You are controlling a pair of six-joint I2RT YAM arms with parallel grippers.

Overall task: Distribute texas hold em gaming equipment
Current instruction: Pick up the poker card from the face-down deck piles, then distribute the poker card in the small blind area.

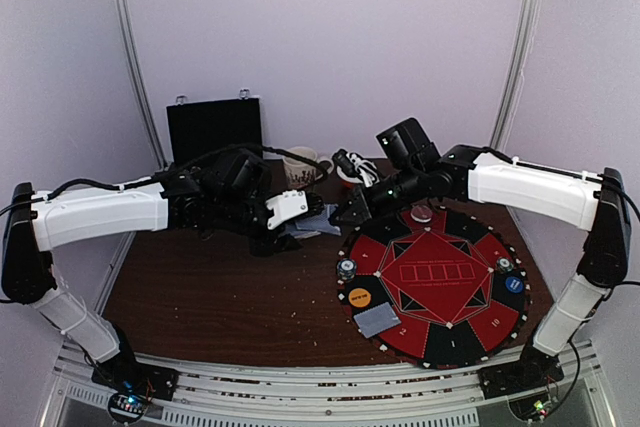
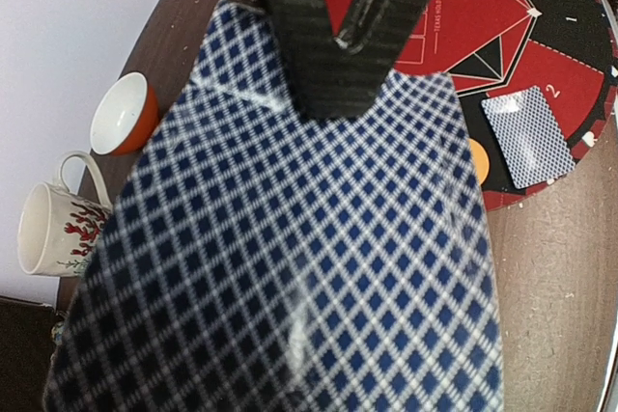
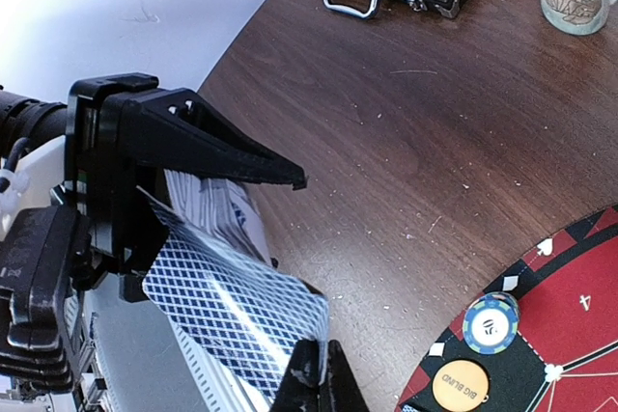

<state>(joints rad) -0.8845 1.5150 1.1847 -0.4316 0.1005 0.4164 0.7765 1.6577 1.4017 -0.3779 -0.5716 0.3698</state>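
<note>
Left wrist: left fingers (image 2: 299, 36) around cards (image 2: 290, 267).

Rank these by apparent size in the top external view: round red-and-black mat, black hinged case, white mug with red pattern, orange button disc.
Largest to smallest:
round red-and-black mat
black hinged case
white mug with red pattern
orange button disc
No ties.

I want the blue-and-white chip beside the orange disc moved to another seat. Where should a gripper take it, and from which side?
From straight above, pinching the blue-and-white chip across its striped edge. It lies flat on the mat, so only the rim offers purchase. Keep the grip off the side facing the orange disc, which sits close by.
</note>
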